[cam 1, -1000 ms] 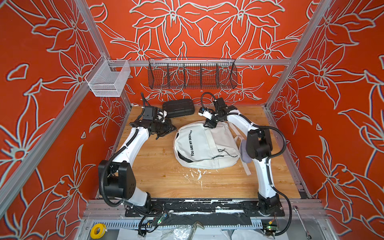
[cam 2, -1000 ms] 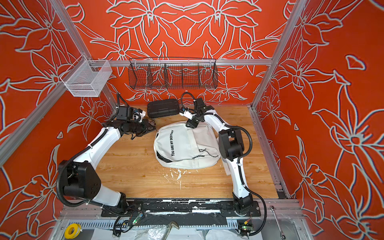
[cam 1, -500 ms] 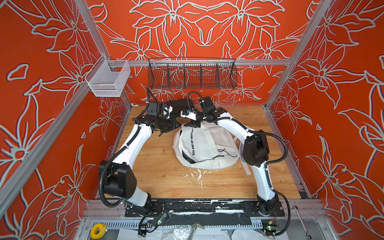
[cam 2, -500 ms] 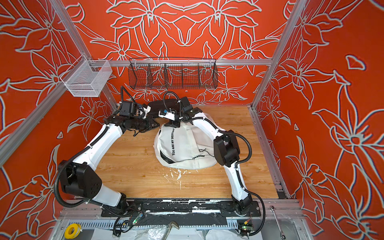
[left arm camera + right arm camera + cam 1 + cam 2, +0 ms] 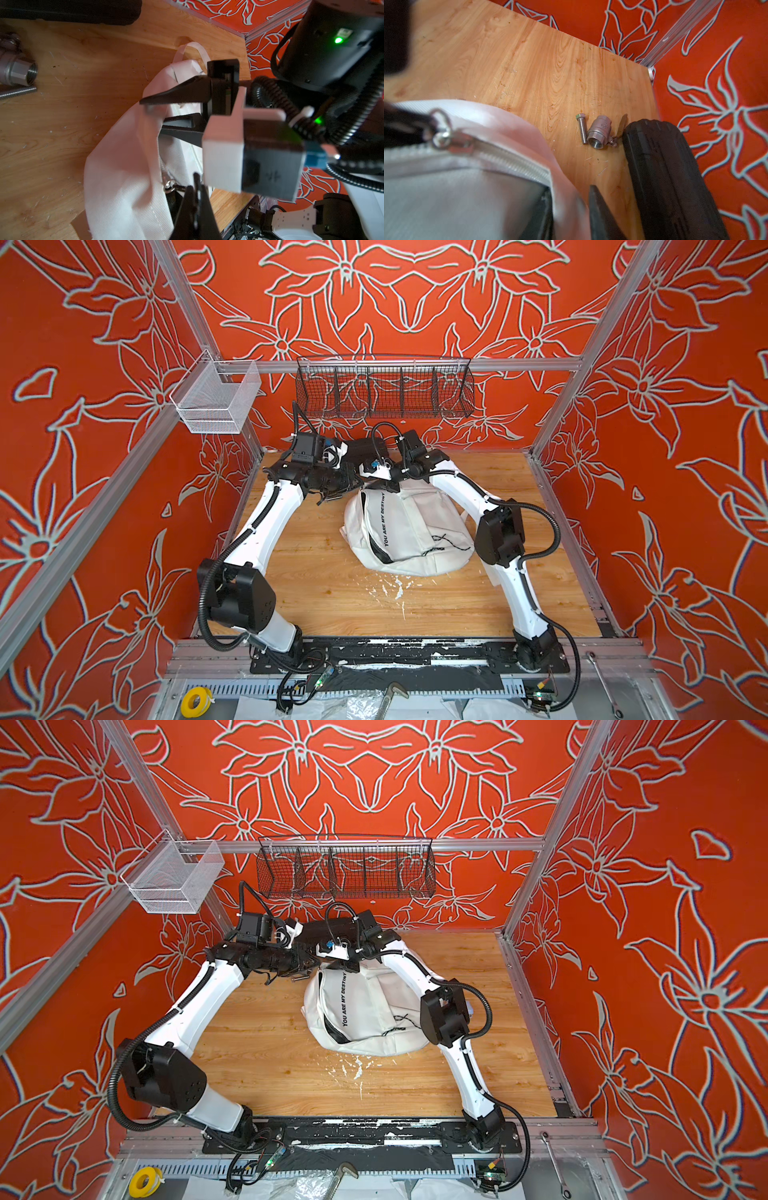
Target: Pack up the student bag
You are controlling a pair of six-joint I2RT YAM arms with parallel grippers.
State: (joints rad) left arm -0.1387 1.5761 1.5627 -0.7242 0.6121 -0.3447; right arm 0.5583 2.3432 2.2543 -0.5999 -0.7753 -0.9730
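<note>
One second on, the student bag [image 5: 409, 531] sits bunched up on the table [image 5: 332, 593], not flat. At its far end my left tool [image 5: 196, 182] stays clenched (zip pull [image 5: 169, 185], I judge) and the right tool [image 5: 570, 191] newly pinches the rim [image 5: 566, 166], so the mouth can open.

Both the left arm [image 5: 272, 518] and the right arm [image 5: 459, 489] have smooth white shells on the long links and bulky black housings [image 5: 245, 601] at the joints, with ribbed black hoses [image 5: 276, 97] running outside them, held by small white ties [image 5: 305, 112]. The right gripper [image 5: 151, 113] has thin black wedge-shaped fingers [image 5: 178, 93] on a black block [image 5: 223, 87], a white and dark grey box [image 5: 249, 162] sits behind it, and green lights [image 5: 338, 40] glow on the round black wrist
</note>
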